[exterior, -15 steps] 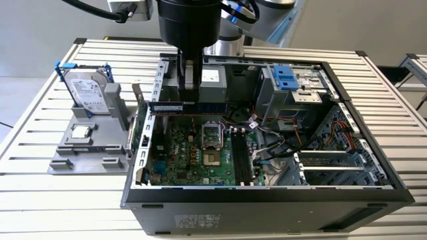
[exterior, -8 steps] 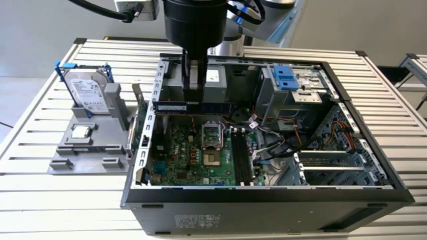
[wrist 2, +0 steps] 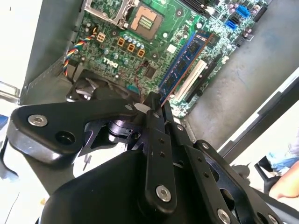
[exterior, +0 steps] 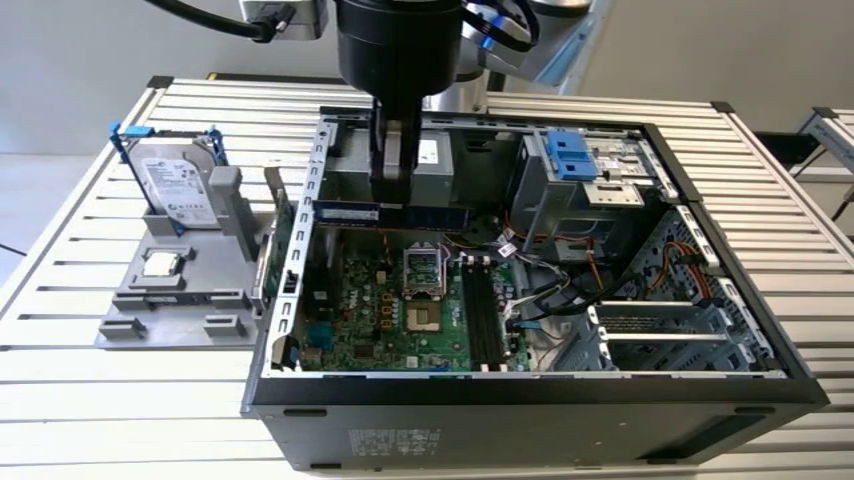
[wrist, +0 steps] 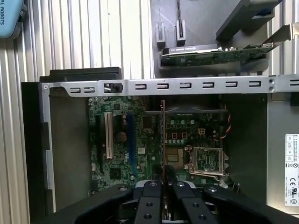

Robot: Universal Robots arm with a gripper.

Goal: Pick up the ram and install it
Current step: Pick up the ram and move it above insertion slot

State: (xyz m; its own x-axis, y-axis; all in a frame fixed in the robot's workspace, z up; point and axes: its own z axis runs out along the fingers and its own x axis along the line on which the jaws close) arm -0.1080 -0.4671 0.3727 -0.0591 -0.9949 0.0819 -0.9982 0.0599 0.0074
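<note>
While the silver box-shaped hard drive (exterior: 178, 185) with blue clips and the small square silver processor chip (exterior: 163, 264) sit on the grey plastic holder tray (exterior: 160, 325) at the exterior view's left, the work is over the open black computer case (exterior: 534, 420) beside it. Above the left side of that case the arm's black two-fingered gripper (exterior: 390, 195) hangs straight down. Its fingers are drawn together and clamped on the ram (exterior: 441, 216), a long, thin dark blue circuit-board stick with black chips and a pale label. The stick is off the tray and in the air, clear above the green motherboard (exterior: 374, 310). In the first wrist view the ram (wrist: 162, 135) shows edge-on, running out from between the fingertips of the gripper (wrist: 162, 184). It is gripped near its middle, and its long axis runs left to right in the exterior view. The long black memory slots (exterior: 481, 315) lie to the exterior view's right of the gripper and nearer the camera. They run toward the camera, so by my judgement the stick lies crosswise to them, not in line. They look empty, though I cannot be sure from this angle. Farther right stands the grey metal drive cage (exterior: 574, 160) with its blue latch.
</note>
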